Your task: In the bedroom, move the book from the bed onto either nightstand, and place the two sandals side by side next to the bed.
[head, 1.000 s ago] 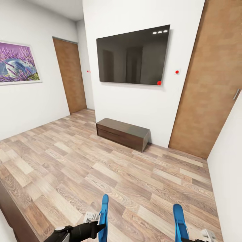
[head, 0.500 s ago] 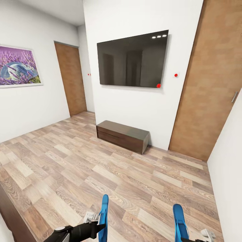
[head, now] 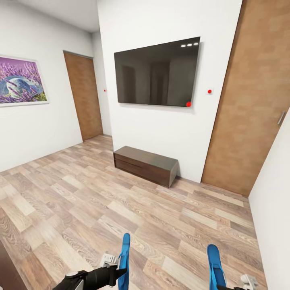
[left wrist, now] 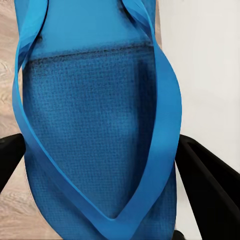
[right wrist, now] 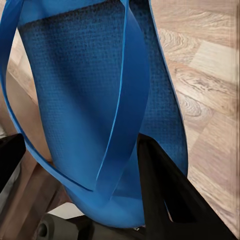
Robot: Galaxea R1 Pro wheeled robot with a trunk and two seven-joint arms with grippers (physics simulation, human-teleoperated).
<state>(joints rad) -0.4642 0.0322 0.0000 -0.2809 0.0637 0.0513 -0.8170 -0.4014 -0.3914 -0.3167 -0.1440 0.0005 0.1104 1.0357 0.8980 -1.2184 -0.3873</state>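
Partway, by the look of it: carrying both sandals, one per arm, with neither set down yet. Left gripper (left wrist: pixel 100 165) with dark jaws closed on the left-hand sandal (left wrist: pixel 97 125), one finger at each edge of the blue sole, thong strap facing the wrist camera. Right gripper (right wrist: pixel 75 175) likewise clamped on the right-hand sandal (right wrist: pixel 95 100), a black finger pressed against the sole. Seen from the head, both sandals standing on edge low in the picture, left one (head: pixel 125 257) and right one (head: pixel 214 264) well apart, above the wood-plank floor (head: pixel 121 201). Facing a white wall with a dark television (head: pixel 157 72), a long low dark cabinet (head: pixel 145 165) beneath it, brown doors (head: pixel 251 100) to the sides and a purple picture (head: pixel 20 80) on the left wall. Book, bed and nightstand nowhere ahead, so their state cannot be judged. Left to do, judging from this: reaching the bedside, laying the pair side by side, and the book move if not already made.
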